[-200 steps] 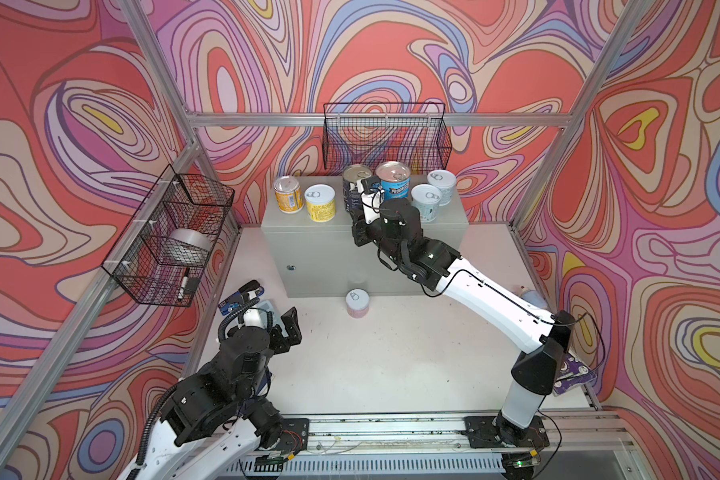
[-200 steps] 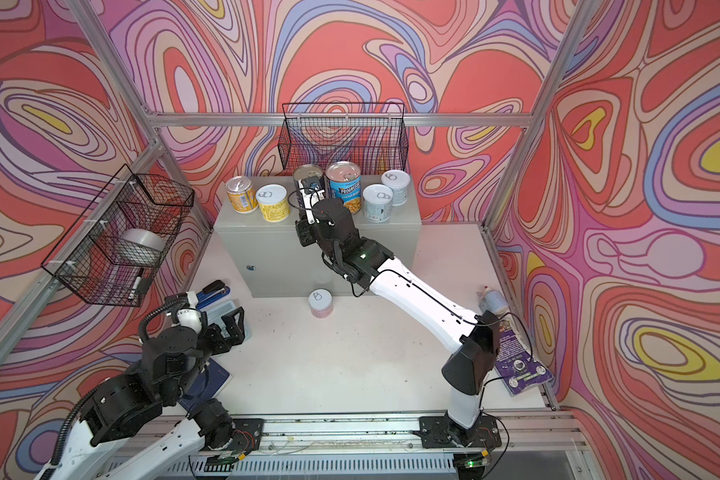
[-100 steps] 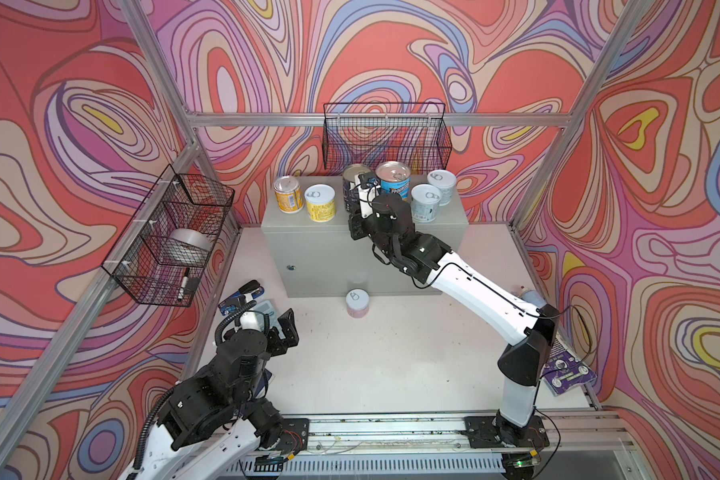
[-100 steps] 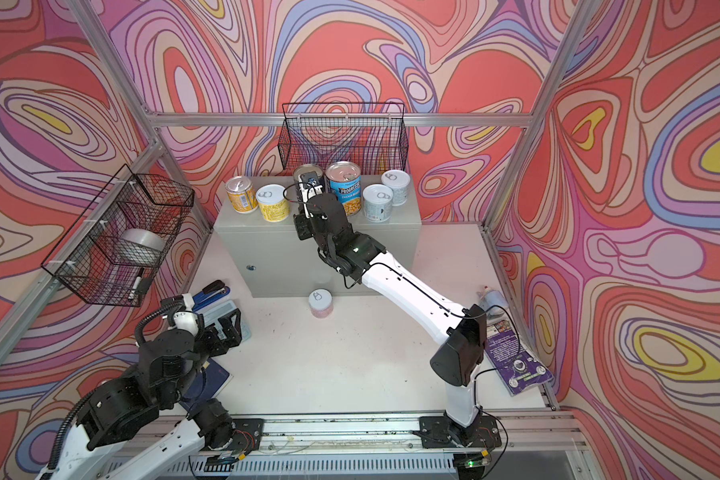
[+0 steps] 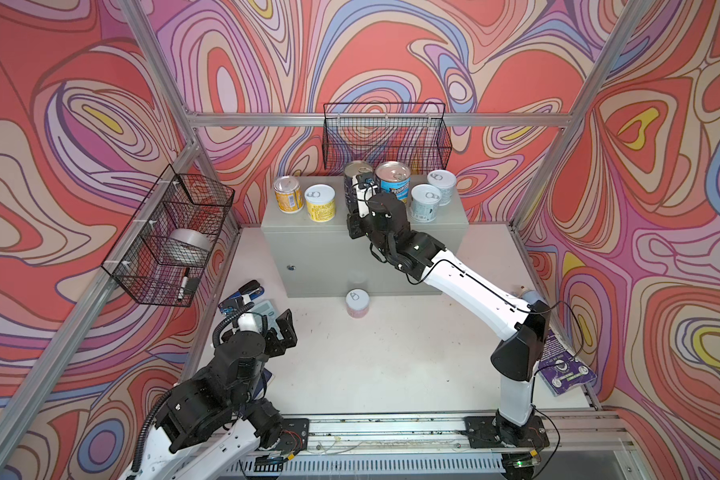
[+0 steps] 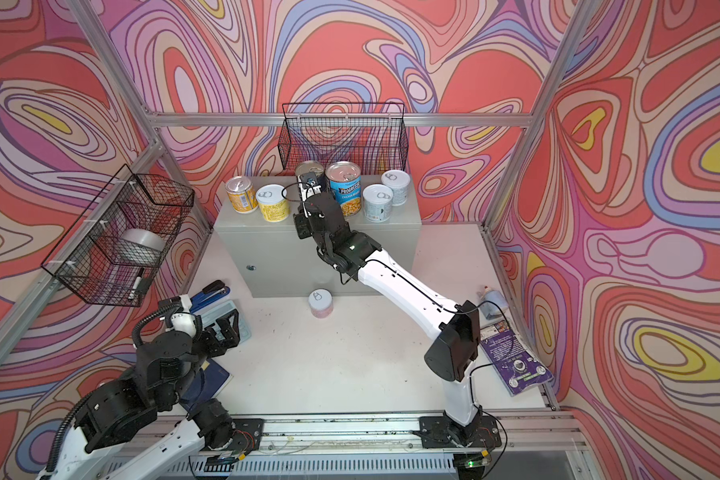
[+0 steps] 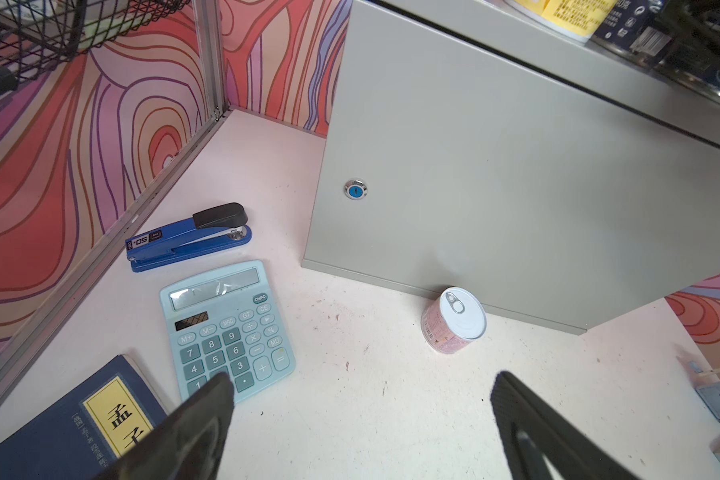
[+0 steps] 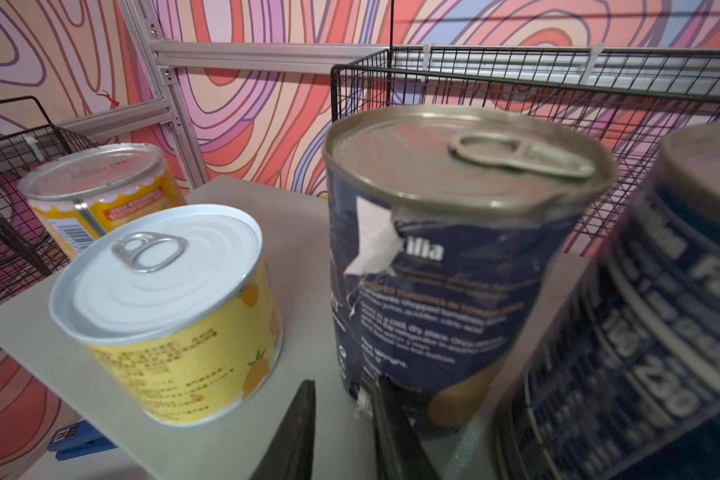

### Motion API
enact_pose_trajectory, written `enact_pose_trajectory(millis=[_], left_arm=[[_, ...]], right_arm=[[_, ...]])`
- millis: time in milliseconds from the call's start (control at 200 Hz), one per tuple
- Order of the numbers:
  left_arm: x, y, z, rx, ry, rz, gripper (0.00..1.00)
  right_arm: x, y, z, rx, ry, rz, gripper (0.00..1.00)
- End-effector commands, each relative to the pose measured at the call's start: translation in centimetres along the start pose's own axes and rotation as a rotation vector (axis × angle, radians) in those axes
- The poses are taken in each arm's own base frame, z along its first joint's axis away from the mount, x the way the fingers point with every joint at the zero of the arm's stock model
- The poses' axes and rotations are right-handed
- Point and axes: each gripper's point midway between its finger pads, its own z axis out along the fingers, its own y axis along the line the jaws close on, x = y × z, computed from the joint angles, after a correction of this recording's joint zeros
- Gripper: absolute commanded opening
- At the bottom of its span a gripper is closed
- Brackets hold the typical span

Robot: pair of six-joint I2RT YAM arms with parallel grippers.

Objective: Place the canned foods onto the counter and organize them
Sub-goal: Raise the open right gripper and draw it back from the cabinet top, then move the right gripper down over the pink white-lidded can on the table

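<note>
Six of the seven cans stand upright on the grey surface (image 5: pixel 329 257). The orange-yellow can (image 5: pixel 287 199) and the yellow can (image 5: pixel 320 203) are at its left. The navy can (image 5: pixel 356 183) and the Progresso can (image 5: pixel 393 180) stand side by side in the middle. The front pale blue can (image 5: pixel 425 203) and the rear pale blue can (image 5: pixel 441 187) are at the right.

The pink can (image 5: pixel 357 303) is down on the white surface (image 5: pixel 391 353), upright, just in front of the grey surface's wall.

The right end effector (image 8: pixel 342 384) is part open and empty, just beside the navy can's base, probably nudging it into line. The left end effector (image 7: pixel 360 395) is released, jaws wide, hovering near the calculator. Lifting the pink can, plus any tidying, is what seems left.
</note>
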Motion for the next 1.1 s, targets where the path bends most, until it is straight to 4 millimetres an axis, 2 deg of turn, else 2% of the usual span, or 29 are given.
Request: enact_pose_trajectory(millis=[0, 290, 461, 501, 586, 636, 671, 686, 736, 957, 1092], left_arm=[[0.3, 0.5, 0.1, -0.027, 0.002, 0.018, 1.00], [0.3, 0.5, 0.2, -0.029, 0.002, 0.020, 1.00], [0.4, 0.6, 0.3, -0.034, 0.003, 0.024, 1.00], [0.4, 0.6, 0.3, -0.033, 0.004, 0.024, 1.00], [0.5, 0.6, 0.3, -0.035, 0.005, 0.024, 1.00], [0.5, 0.7, 0.2, -0.036, 0.004, 0.025, 1.00], [0.4, 0.7, 0.2, -0.038, 0.003, 0.025, 1.00], [0.5, 0.7, 0.2, -0.038, 0.004, 0.026, 1.00], [0.4, 0.7, 0.2, -0.036, 0.001, 0.025, 1.00], [0.4, 0.3, 0.4, -0.021, 0.003, 0.019, 1.00], [0.5, -0.1, 0.6, -0.014, 0.013, 0.019, 1.00]], right_arm=[[-0.3, -1.0, 0.7, 0.029, -0.006, 0.012, 0.27], [0.0, -0.9, 1.0, 0.017, 0.000, 0.020, 0.27], [-0.2, -0.2, -0.1, -0.047, 0.000, 0.057, 0.33], [-0.4, 0.0, -0.7, -0.067, -0.002, 0.068, 0.36], [-0.6, 0.1, -2.2, -0.105, -0.003, 0.093, 0.54], [-0.5, 0.3, -3.1, -0.133, 0.000, 0.101, 0.60], [0.3, 0.5, -3.3, -0.153, 0.017, 0.099, 0.62], [-0.6, 0.5, -4.3, -0.165, 0.000, 0.107, 0.63], [0.0, 0.6, -5.3, -0.195, 0.011, 0.109, 0.65], [3.7, 1.3, -9.5, -0.268, 0.061, 0.063, 0.76], [5.9, 2.0, -11.7, -0.325, 0.098, 0.029, 0.78]])
